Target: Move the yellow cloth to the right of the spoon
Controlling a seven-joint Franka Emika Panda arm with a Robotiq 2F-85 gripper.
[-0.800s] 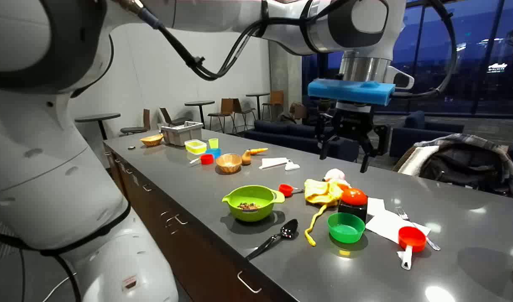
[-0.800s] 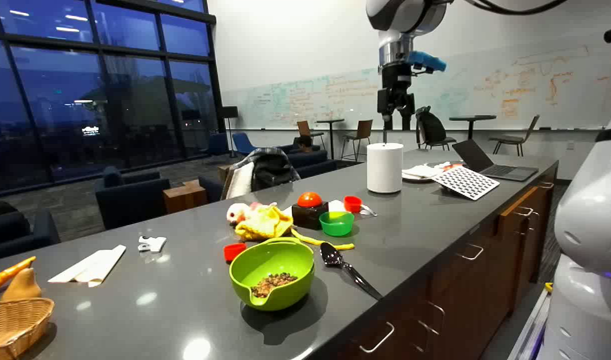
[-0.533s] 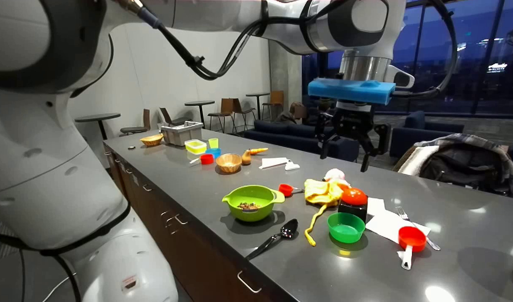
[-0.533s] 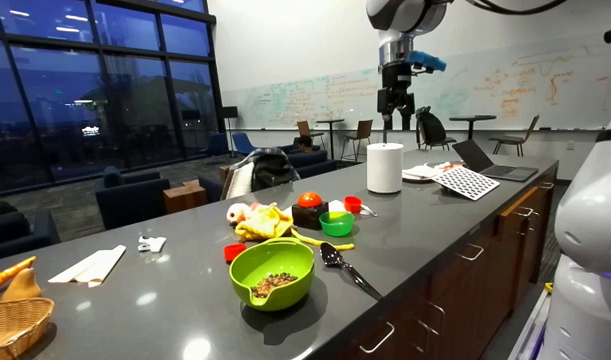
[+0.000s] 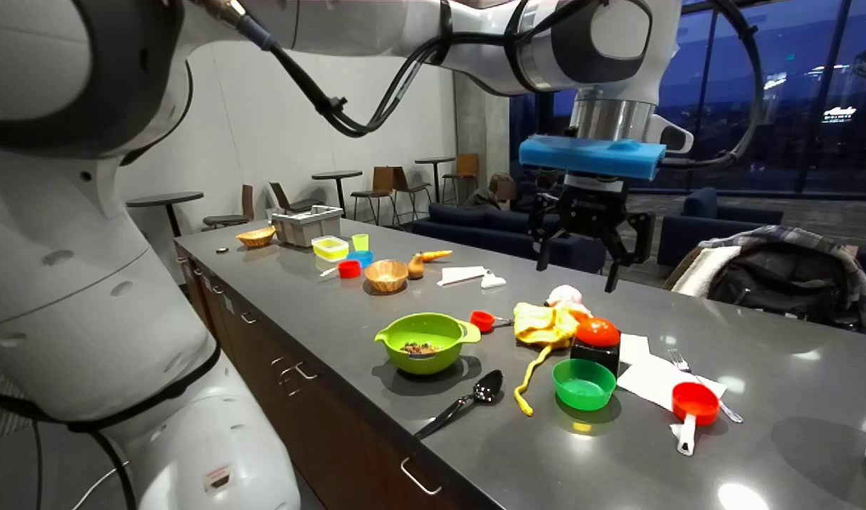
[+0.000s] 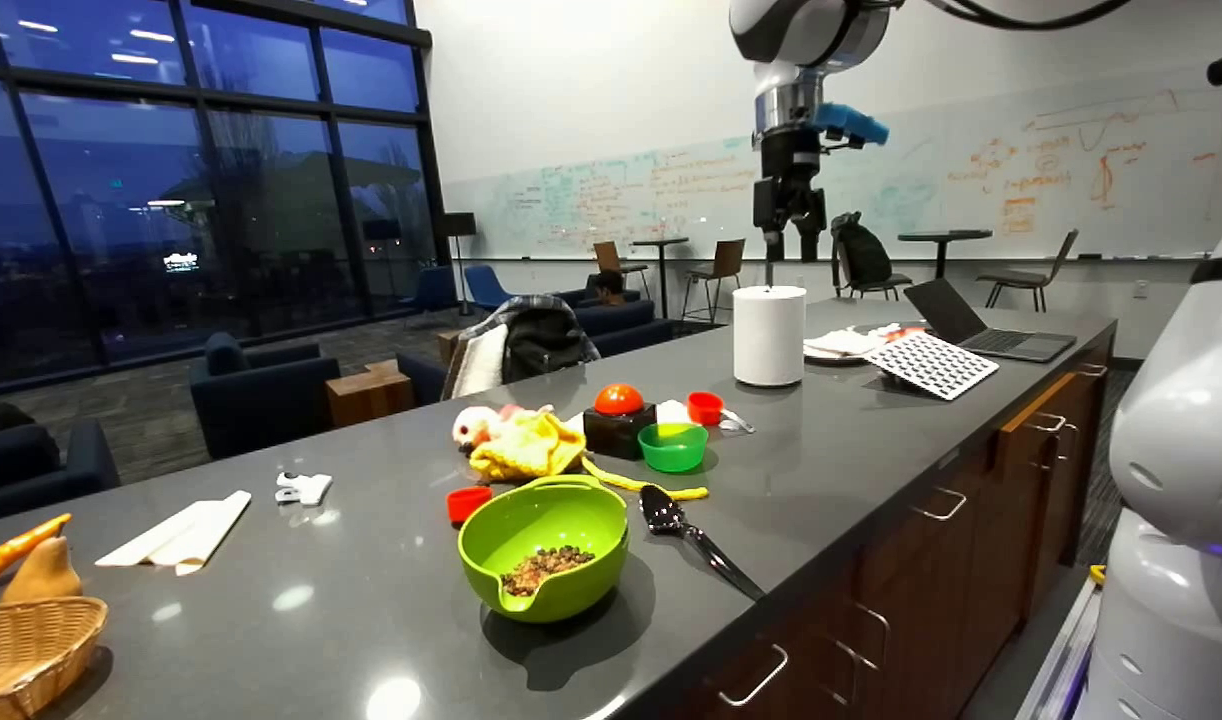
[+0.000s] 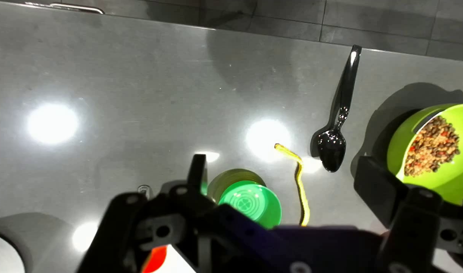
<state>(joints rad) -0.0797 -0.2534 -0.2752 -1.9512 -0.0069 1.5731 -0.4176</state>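
The white arm (image 5: 490, 60) is up high here, stretched well out from its bulky base (image 5: 206, 425), wrist (image 5: 614, 117) turned downward at the far end! And I can see the end effector (image 5: 577, 273) just hanging there in mid-air, pointing straight down, two black fingers (image 5: 612, 276) spread wide, a broad gap from tip to tip.

No wording can be read. In an exterior view, the lit sign (image 5: 839, 114) in the window (image 5: 780, 142), upper right, and the sticker (image 5: 218, 478) on the robot arm (image 5: 181, 418), lower left, are too small; in an exterior view, handwriting (image 6: 1020, 214) on the whiteboard (image 6: 1176, 205), upper right, is illegible.
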